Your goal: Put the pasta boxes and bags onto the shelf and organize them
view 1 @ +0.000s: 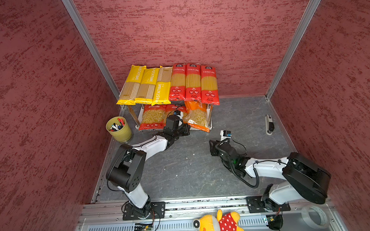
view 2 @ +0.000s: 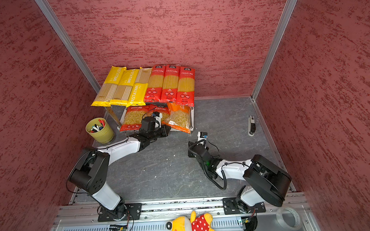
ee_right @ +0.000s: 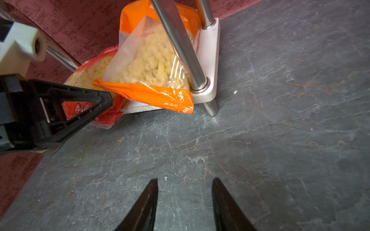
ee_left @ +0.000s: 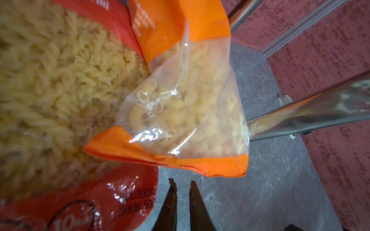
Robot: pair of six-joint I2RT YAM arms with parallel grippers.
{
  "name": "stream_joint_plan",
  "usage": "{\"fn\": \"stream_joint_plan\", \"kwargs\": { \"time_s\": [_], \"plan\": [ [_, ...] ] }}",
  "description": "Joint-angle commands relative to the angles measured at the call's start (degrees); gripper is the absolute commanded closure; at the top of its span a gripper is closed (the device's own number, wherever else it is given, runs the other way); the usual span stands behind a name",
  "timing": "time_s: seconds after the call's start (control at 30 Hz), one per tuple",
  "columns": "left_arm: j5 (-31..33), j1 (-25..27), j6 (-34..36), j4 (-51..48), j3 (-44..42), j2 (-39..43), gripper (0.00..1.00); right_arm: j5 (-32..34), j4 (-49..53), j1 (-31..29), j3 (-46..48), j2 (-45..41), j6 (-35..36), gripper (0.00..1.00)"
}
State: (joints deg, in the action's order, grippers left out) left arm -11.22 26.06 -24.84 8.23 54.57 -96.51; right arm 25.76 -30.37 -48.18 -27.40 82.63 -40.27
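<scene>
- Shelf (ee_right: pixel 209 52): white two-tier rack on chrome posts, standing at the back of the table (view 1: pixel 189 170).
- Top tier: three yellow packs (view 1: pixel 147 85) and three red packs (view 1: pixel 192 81) of spaghetti lie side by side, with their near ends overhanging the front edge.
- Lower tier: two red bags (view 1: pixel 152 120) of spiral pasta; the left arm partly hides the second.
- Orange bag (ee_left: pixel 180 100): has a clear window and holds macaroni. It lies at the right end of the lower tier, overlapping a red bag and resting against the front post, with its bottom seam jutting past the board.
- Left gripper (ee_left: pixel 182 182): just before the orange bag's seam and apart from it; jaws nearly pressed together, nothing between them.
- Right gripper (ee_right: pixel 185 180): over bare table near the shelf; jaws spread, empty.
- Cup (view 1: pixel 119 128): yellow, left of the shelf, holding markers.
</scene>
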Motion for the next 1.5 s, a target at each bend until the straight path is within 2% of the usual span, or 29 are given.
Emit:
{"fn": "stream_joint_plan", "kwargs": {
  "time_s": [0.0, 0.3, 0.57, 0.77, 0.83, 1.0, 1.2, 1.33, 1.47],
  "plan": [
    [0.76, 0.17, 0.91, -0.73, -0.24, 1.88, 0.85, 0.87, -0.47, -0.42, -1.69, 0.34, -0.19, 0.54],
    [6.09, 4.04, 4.08, -2.43, -5.79, 13.98, 0.69, 3.25, 2.07, 1.10, -2.22, -3.42, 5.21, 0.52],
    [13.19, 5.57, 7.71, -5.09, -12.96, 28.08, 0.62, 0.88, 6.90, 4.74, -3.17, -7.66, 8.20, 0.51],
    [19.08, 5.36, 11.60, -8.58, -17.58, 39.69, 0.61, 0.87, 11.67, 6.86, -3.45, -12.49, 11.67, 0.51],
    [20.91, 4.83, 12.76, -10.65, -18.15, 42.71, 0.61, 0.66, 13.34, 8.04, -3.28, -14.48, 12.72, 0.51],
    [25.68, 3.42, 12.21, -14.42, -19.07, 48.88, 0.51, 0.69, 17.71, 11.36, -3.54, -20.58, 16.05, 0.49],
    [30.23, 1.76, 13.03, -14.17, -20.91, 53.27, 0.43, 0.31, 20.08, 15.61, -2.79, -24.78, 18.19, 0.48],
    [30.42, -3.09, 14.96, -11.38, -21.82, 53.65, 0.35, -0.83, 18.20, 19.82, -2.92, -26.12, 20.21, 0.47],
    [29.83, -8.01, 18.52, -5.78, -23.27, 49.40, 0.30, -1.27, 15.07, 26.09, -3.83, -23.20, 23.19, 0.45]
  ]
}}
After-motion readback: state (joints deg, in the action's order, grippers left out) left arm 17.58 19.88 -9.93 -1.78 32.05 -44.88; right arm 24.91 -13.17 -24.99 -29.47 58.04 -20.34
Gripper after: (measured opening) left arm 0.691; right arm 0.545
